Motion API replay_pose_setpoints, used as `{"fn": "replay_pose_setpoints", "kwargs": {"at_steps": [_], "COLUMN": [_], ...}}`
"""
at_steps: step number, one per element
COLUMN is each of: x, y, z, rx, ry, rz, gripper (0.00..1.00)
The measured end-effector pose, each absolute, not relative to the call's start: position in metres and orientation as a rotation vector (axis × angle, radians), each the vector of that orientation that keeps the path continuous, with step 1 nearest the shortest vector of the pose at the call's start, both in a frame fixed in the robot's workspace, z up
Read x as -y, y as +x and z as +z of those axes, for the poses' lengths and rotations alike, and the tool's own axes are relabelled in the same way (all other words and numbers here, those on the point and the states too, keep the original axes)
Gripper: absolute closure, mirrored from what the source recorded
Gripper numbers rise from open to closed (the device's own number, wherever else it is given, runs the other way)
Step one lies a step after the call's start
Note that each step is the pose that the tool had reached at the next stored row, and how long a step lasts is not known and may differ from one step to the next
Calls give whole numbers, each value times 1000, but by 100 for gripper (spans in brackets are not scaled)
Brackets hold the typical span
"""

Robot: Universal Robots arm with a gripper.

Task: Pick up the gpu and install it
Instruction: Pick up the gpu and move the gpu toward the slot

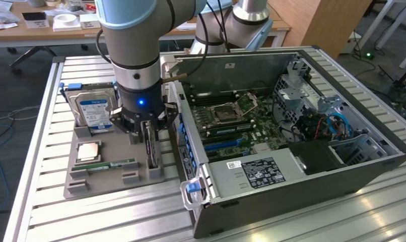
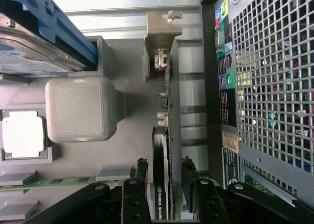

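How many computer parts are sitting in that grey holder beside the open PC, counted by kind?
hard drive: 1
processor chip: 1
memory stick: 1
gpu: 1
Total: 4

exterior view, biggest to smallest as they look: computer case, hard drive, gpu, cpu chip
1. computer case
2. hard drive
3. gpu and cpu chip: unsure. The gpu stands edge-on, a thin strip partly behind the pincer; the chip shows its full square face.
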State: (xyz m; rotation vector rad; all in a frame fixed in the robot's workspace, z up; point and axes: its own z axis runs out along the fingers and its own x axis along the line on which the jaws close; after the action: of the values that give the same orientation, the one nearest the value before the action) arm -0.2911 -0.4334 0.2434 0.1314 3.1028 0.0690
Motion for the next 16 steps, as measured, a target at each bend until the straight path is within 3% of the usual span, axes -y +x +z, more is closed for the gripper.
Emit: {"fn": "replay_pose_setpoints", "kwargs": {"at_steps": [16], "x": [424], "y": [-292], "z": [230], "rx": [-3103], "ry": [131], "rz": [69], "gripper": [58]}}
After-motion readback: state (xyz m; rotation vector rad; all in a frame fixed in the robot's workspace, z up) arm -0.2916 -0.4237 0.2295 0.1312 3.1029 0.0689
